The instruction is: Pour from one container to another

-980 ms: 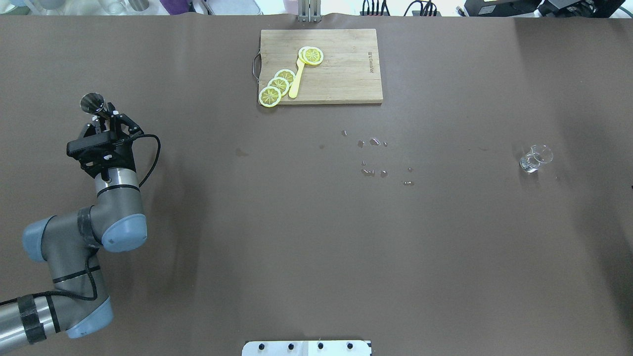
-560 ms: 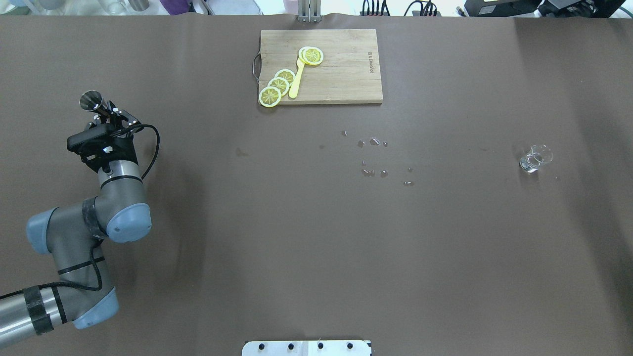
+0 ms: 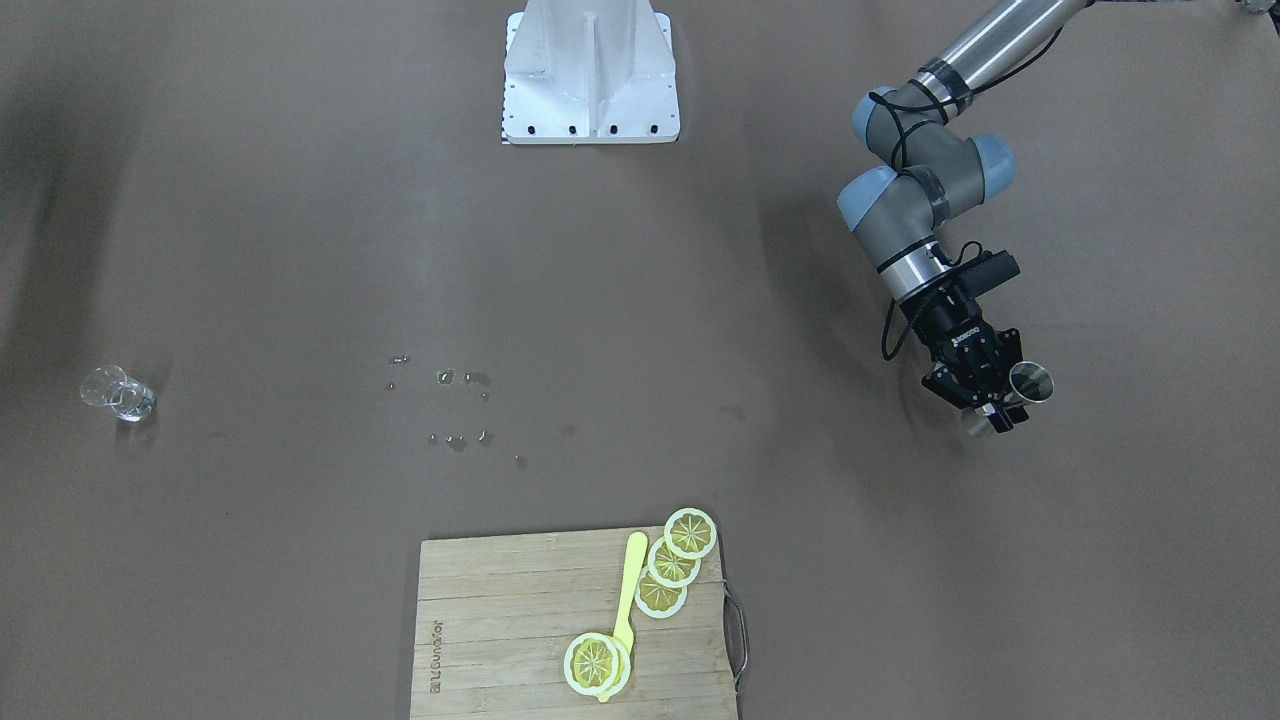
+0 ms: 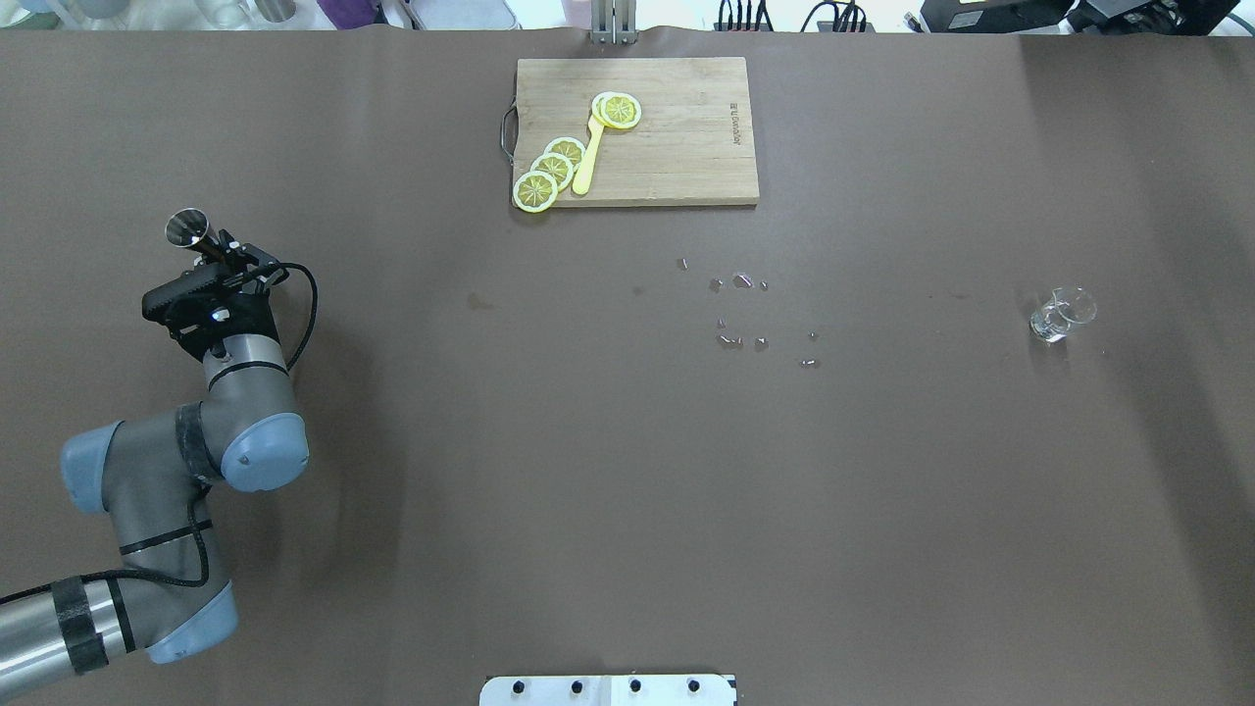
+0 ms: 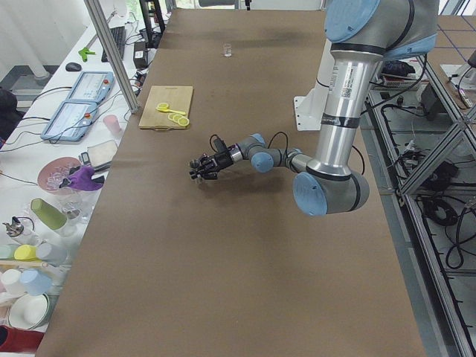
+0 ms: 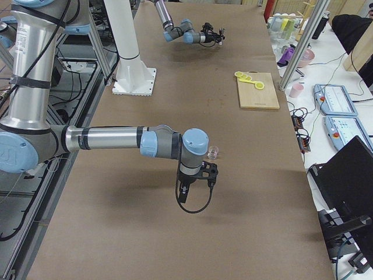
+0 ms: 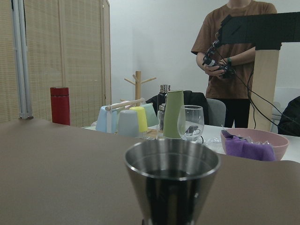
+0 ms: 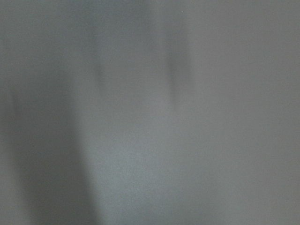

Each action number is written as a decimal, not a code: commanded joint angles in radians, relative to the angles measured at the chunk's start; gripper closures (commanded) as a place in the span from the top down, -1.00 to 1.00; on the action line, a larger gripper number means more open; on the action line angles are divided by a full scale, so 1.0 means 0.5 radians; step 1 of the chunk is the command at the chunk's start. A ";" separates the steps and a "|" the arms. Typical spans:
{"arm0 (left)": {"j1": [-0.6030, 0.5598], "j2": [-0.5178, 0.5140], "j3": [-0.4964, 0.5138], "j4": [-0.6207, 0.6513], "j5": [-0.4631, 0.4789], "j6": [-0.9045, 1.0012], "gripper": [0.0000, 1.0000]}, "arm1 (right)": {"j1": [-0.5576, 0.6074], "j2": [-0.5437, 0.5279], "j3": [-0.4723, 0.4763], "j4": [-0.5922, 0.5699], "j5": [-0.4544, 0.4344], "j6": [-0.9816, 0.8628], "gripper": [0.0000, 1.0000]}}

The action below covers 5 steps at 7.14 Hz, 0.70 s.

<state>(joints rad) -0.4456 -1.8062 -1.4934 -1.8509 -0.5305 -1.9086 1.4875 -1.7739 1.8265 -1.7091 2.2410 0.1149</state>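
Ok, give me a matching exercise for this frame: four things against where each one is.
Things: 1 steel jigger; 2 small glass; 3 lemon slices; 4 droplets.
Places: A on the cutting board; B in the left hand; C mid-table; D alone toward the robot's right.
Pairs: 1-B, 2-D, 3-A, 4-C.

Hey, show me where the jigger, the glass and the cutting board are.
jigger [image 4: 185,226]: overhead view, on its open mouth.
glass [image 4: 1059,316]: overhead view, on its clear side wall.
board [image 4: 686,147]: overhead view, on bare wood in its right half.
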 commanded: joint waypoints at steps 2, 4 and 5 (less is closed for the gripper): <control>0.029 -0.005 0.002 0.026 -0.007 -0.027 -1.00 | 0.117 -0.014 -0.008 -0.003 0.172 -0.003 1.00; 0.029 -0.005 -0.004 0.023 -0.007 -0.027 -0.40 | 0.114 -0.008 -0.011 0.022 0.157 -0.006 1.00; 0.029 -0.005 -0.005 0.023 -0.007 -0.030 0.03 | 0.114 0.001 -0.005 0.022 0.157 -0.009 1.00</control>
<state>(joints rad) -0.4313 -1.8081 -1.4945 -1.8387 -0.5338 -1.9217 1.5439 -1.7770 1.8225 -1.7007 2.3213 0.1121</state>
